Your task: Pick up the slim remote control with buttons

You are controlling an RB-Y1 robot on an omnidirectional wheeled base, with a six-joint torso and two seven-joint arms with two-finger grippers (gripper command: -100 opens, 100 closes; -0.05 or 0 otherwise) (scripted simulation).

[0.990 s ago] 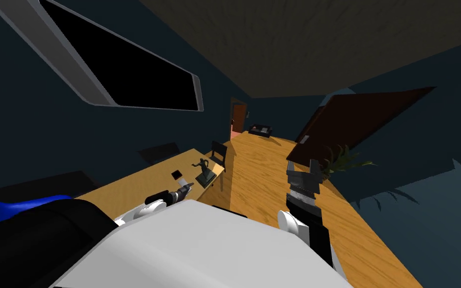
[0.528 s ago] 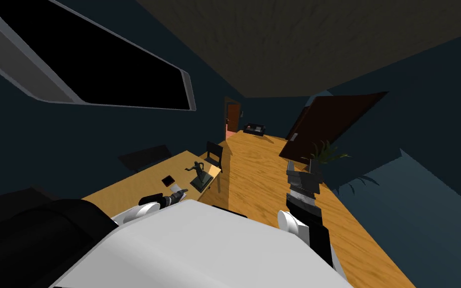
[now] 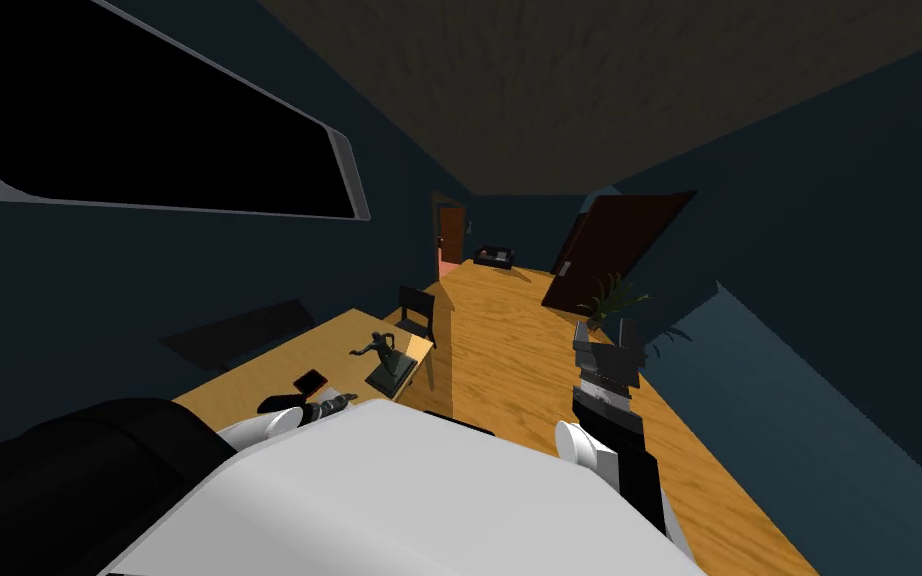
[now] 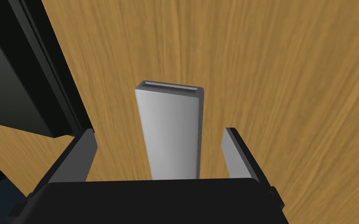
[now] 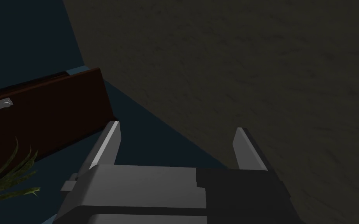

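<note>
Above light wooden tabletop (image 4: 291, 77), left gripper (image 4: 159, 131) was kept released astride slim light grey slab remote (image 4: 171, 116) while base was turned; grasp judged pending. Right gripper (image 5: 178, 130) released.

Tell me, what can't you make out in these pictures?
- Left wrist view: remote's near end hidden behind left tool's dark body; no buttons show on its grey face.
- Same view: black block beside it, cut off by the edge.
- Head view: small dark flat thing on the table, too small to name.

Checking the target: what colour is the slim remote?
Slim flat remote: plain light grey, best in left wrist view.
</note>
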